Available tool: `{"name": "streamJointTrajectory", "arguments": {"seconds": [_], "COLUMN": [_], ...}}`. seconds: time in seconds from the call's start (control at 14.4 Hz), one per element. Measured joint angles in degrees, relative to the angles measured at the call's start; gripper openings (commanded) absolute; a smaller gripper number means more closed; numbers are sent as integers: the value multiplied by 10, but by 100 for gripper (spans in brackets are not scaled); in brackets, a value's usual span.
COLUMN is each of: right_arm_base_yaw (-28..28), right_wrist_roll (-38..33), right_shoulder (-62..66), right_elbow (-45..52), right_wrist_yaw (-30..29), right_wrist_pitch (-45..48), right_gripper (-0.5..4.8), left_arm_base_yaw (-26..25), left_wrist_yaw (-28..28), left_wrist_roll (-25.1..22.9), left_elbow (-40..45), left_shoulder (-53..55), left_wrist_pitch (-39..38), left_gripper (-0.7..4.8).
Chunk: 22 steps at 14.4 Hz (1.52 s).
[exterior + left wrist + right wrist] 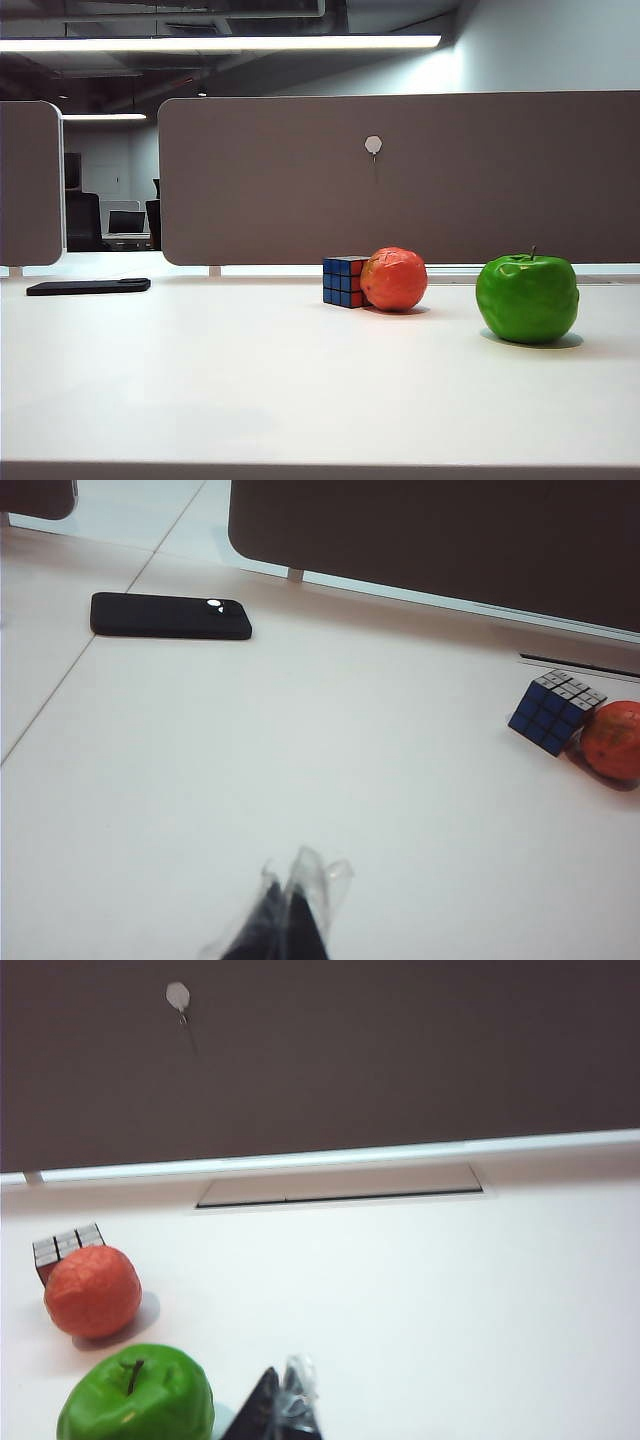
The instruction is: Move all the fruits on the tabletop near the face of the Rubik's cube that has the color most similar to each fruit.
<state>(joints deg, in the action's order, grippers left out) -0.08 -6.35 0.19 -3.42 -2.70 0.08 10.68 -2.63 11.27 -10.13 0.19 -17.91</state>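
Placement of the orange-red fruit (394,279) is judged complete: it rests on the white desk (250,380) touching the red-orange face of the Rubik's cube (344,281), while the blue face is turned toward the exterior camera. The green apple (527,297) stands apart, well to the right of the cube, and no green face can be seen in any view; the cube's top appears white or grey in the wrist views, and its far and underside faces are hidden. The step in hand is therefore judged to be the handling of the apple. The left gripper (287,920) is seen well above bare desk with its jaws pressed together and nothing held. The right gripper (283,1412) is well short of the apple (137,1396) and above the desk, its jaws apparently drawn together and empty, though only the tips are shown. For a good grasp, the right jaws should be opened wide before descent, since the apple is broad and glossy and may slip. It should be gripped across its widest part, clear of the thin stem. The green face should be located first; if it lies behind, the apple should be carried around without nudging the cube or the orange-red fruit. A black phone (89,286) lies far left, clear of the work.
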Motion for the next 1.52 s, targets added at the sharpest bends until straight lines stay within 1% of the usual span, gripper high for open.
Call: {"name": "streamJointTrajectory", "arguments": {"seconds": [0.14,0.28,0.35,0.49,0.62,0.9,1.18,1.25,1.32,1.39,1.46,1.52], "right_arm_base_yaw": [0,0,0,0,0,0,0,0,0,0,0,0], "right_wrist_roll": [0,4,30,45,54,54,54,63,69,69,69,69], "right_shoulder": [0,1,0,0,0,0,0,0,0,0,0,0], "right_elbow": [24,31,31,31,31,31,31,31,31,31,31,31], "right_wrist_yaw": [0,0,0,0,0,0,0,0,0,0,-32,-34], "right_wrist_pitch": [35,35,39,39,10,-16,-23,-24,-24,-25,-25,-25], "right_gripper": [-1,0,-1,-1,0,-1,0,0,0,0,0,0], "left_arm_base_yaw": [0,0,0,0,0,0,0,0,0,0,0,0], "left_wrist_yaw": [0,0,0,0,10,11,11,11,11,11,5,4], "left_wrist_roll": [0,-1,-1,-1,-2,-22,-57,-93,-117,-124,-194,-197], "left_elbow": [14,26,46,57,77,85,87,88,88,88,88,88], "left_shoulder": [0,0,0,0,0,0,0,0,0,0,0,0], "left_wrist_pitch": [15,31,42,42,45,50,54,57,57,57,58,60], "left_gripper": [-6,-6,-6,-6,-6,-6,-6,-6,-6,-6,-6,-6]}}
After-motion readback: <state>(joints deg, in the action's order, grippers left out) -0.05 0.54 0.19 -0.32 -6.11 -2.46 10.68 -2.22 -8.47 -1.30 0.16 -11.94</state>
